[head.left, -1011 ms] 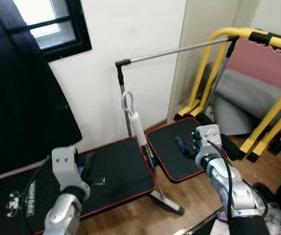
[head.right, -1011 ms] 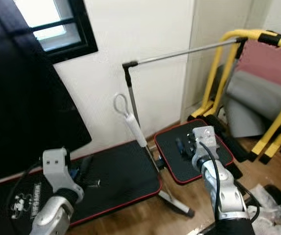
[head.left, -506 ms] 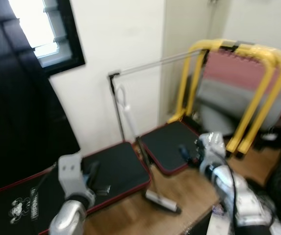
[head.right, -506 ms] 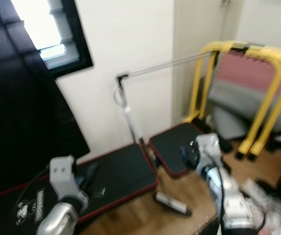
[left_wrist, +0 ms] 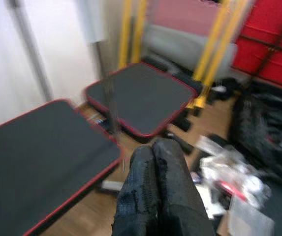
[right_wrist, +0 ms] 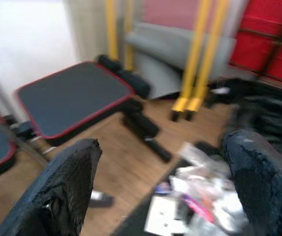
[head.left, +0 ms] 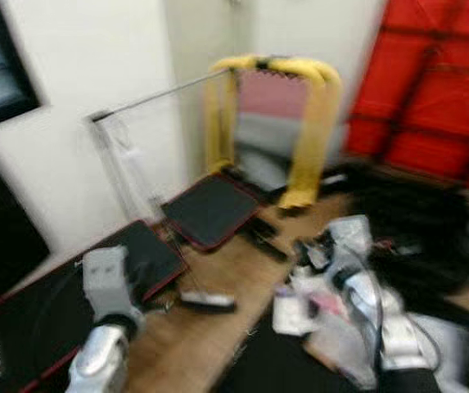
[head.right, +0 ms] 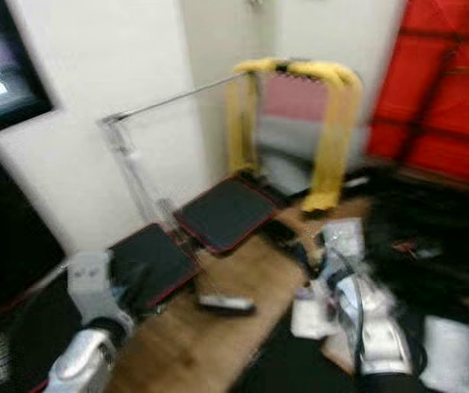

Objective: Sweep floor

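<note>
The views are blurred. A floor sweeper leans in the gap between two black mats; its flat head (head.left: 206, 300) lies on the wooden floor (head.left: 187, 344) and its thin handle (head.left: 128, 168) rises, smeared. My left gripper (left_wrist: 153, 147) is shut with nothing in it, held low above the black mat (head.left: 140, 254) just left of the sweeper head. My right gripper (right_wrist: 161, 140) stands wide open and empty, its fingers (right_wrist: 67, 187) spread over the floor clutter, to the right of the sweeper.
Two red-edged black mats (head.right: 222, 214) lie by the wall under a metal bar. A yellow frame (head.left: 312, 123) with grey and pink padding stands behind. Red panels (head.left: 430, 90), a black bag (head.left: 414, 229) and loose papers and plastic (head.left: 316, 307) crowd the right.
The camera has swung to the right, so the window, mats and sweeper slid left and red panels and floor clutter came in. Both arms keep their pose.
</note>
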